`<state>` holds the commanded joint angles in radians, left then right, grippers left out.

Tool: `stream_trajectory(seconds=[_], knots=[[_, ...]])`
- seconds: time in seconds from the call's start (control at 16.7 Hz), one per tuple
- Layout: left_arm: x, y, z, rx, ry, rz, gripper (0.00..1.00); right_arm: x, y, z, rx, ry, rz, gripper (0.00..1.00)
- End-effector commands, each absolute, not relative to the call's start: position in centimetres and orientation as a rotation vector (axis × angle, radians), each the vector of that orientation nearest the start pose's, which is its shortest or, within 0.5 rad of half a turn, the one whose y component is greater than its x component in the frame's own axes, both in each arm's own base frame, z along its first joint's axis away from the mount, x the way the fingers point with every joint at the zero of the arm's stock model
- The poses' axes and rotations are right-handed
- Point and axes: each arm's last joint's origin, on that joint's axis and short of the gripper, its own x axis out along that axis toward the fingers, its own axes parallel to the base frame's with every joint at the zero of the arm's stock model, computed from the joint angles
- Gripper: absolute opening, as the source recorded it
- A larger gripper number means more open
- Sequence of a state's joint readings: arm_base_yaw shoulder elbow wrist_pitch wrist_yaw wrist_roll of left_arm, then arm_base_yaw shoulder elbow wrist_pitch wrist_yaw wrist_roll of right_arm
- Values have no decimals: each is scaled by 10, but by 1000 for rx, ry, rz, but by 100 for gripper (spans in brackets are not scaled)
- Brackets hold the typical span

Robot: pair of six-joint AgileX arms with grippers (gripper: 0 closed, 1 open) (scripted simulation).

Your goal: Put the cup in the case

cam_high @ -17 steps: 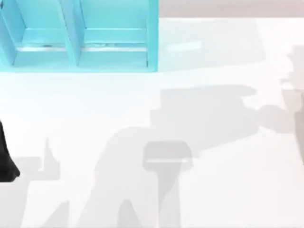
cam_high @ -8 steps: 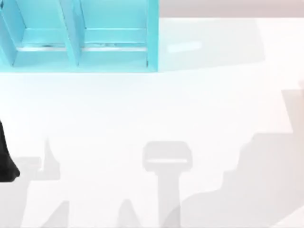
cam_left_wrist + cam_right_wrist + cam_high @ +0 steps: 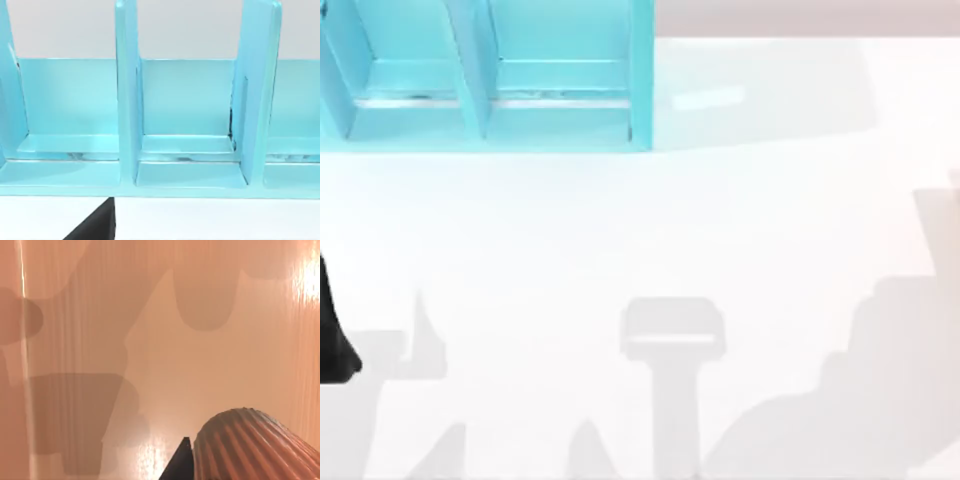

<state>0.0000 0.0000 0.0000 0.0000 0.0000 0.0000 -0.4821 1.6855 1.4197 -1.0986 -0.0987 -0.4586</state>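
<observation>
Top view: large light-blue shelf-like case [image 3: 490, 75] with upright dividers stands at the far left of the white bench [image 3: 640, 230]. Wide open bench lies in front of it and to its right. Left arm [image 3: 332, 335] parked at the left edge.

Left wrist view: case compartments [image 3: 187, 125] face the camera, open fronts unobstructed.

Right wrist view: ribbed reddish-brown coppery cup [image 3: 255, 447] sits close against a dark right hand finger [image 3: 180, 465]; hand state cannot be told.
</observation>
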Motion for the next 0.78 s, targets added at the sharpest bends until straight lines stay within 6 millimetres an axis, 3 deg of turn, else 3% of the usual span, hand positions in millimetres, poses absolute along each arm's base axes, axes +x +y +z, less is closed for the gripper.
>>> stream_trajectory(seconds=[0.3, 0.54, 0.78], knots=[[106, -1, 160, 0, 0, 0, 100, 297, -147, 223, 2, 1339, -11, 0], [106, -1, 160, 0, 0, 0, 100, 297, -147, 219, 4, 1342, -10, 0], [106, -1, 160, 0, 0, 0, 100, 297, -147, 219, 4, 1342, -10, 30]])
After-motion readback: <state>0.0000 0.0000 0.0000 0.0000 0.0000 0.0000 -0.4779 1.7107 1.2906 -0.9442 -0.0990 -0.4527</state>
